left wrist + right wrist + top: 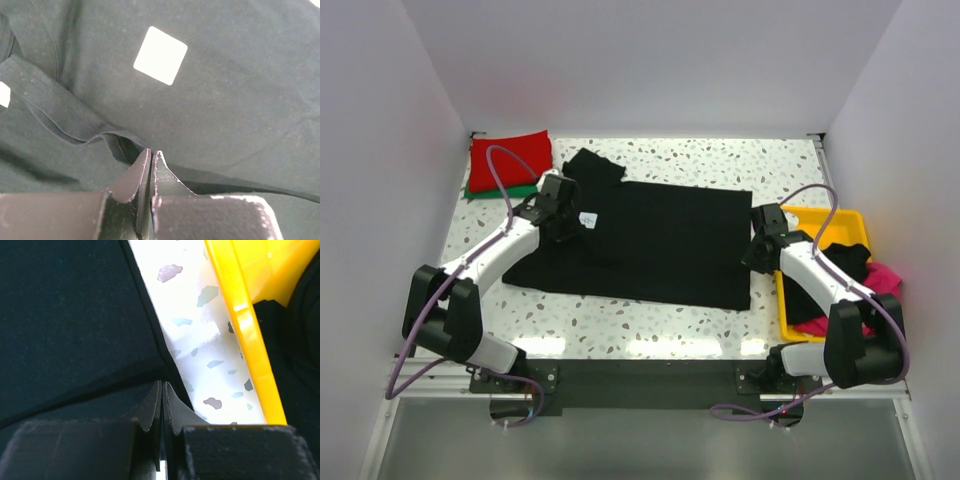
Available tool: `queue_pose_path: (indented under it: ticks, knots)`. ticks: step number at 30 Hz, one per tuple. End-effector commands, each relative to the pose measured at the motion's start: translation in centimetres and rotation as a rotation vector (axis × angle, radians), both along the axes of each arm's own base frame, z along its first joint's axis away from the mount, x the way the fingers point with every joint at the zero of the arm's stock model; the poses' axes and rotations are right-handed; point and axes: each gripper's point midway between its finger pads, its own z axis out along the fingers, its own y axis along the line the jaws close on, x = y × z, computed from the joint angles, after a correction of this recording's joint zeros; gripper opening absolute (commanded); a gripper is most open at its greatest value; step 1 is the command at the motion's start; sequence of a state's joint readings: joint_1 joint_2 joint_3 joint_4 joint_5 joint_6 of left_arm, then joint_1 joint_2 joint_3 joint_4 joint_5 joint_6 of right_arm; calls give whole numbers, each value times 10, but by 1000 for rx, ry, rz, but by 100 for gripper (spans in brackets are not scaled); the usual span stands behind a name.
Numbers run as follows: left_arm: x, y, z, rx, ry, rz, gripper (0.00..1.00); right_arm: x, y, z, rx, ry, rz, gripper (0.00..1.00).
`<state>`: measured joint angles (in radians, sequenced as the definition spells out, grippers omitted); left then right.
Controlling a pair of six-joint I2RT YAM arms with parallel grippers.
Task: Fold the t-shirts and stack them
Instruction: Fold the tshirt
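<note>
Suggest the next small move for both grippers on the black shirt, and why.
Probably lift both together slightly: the left gripper looks shut on cloth by the white label, the right gripper on the hem of the black t-shirt, which lies flat.

Green shirt (516,190): covered by the red shirt (510,158); only its near edge shows.
Label (587,218) on the spread black shirt (660,240): print too small to read.
Tray (852,222): the right arm (815,268) hides part of the pink shirt (886,276) and the dark cloth (850,258) inside.
Left gripper (151,152), right gripper (163,385): tips closed at a cloth edge; whether cloth is caught between them cannot be told.
</note>
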<state>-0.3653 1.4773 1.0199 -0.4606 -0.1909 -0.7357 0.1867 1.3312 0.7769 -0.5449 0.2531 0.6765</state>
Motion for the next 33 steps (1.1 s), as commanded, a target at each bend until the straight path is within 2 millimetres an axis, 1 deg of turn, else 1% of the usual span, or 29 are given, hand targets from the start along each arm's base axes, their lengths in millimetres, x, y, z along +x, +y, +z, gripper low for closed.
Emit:
queue_pose_path:
  ticks: [1, 10, 11, 17, 21, 22, 23, 24, 25, 26, 27, 28, 30, 31, 32, 33]
  knots:
    - [19, 3, 29, 9, -79, -1, 0, -5, -14, 6, -59, -19, -31, 0]
    - [30, 0, 22, 18, -62, -5, 0, -6, -18, 0, -65, -10, -47, 0]
    - [31, 0, 16, 22, -49, -5, 0, -6, -17, -1, -62, -9, -43, 0]
    - [36, 1, 8, 28, -32, 2, 0, -4, -17, -7, -62, 2, -45, 0]
    - [44, 0, 11, 7, -46, -5, 0, -2, -18, -8, -60, 8, -45, 0]
    - [45, -2, 8, -4, -32, -17, 0, -1, -17, -7, -58, 3, -42, 0]
    - [47, 1, 8, -3, -33, -22, 0, -1, -17, -7, -58, 5, -43, 0]
    - [52, 0, 11, -7, -42, -31, 2, 0, -17, -5, -54, 0, -40, 0]
    - [53, -4, 8, -23, -31, -57, 7, 0, -17, -5, -53, 0, -39, 2]
    - [54, -1, 9, -21, -24, -74, 10, 1, -16, -4, -51, -2, -37, 6]
    - [56, -3, 11, -25, -24, -85, 14, 2, -16, -3, -51, -2, -34, 13]
    - [56, 0, 12, -22, -23, -84, 26, 4, -13, 0, -40, -10, -21, 17]
    - [53, 12, 18, -8, -32, -45, 39, 10, -12, 7, -45, -31, 7, 25]
    - [51, 18, 20, -9, -33, -23, 41, 11, -11, 9, -42, -36, 21, 27]
    - [49, 29, 20, -11, -26, 19, 43, 12, -9, 12, -43, -38, 49, 29]
    - [43, 38, 16, -4, -11, 53, 46, 15, -7, 15, -40, -46, 65, 31]
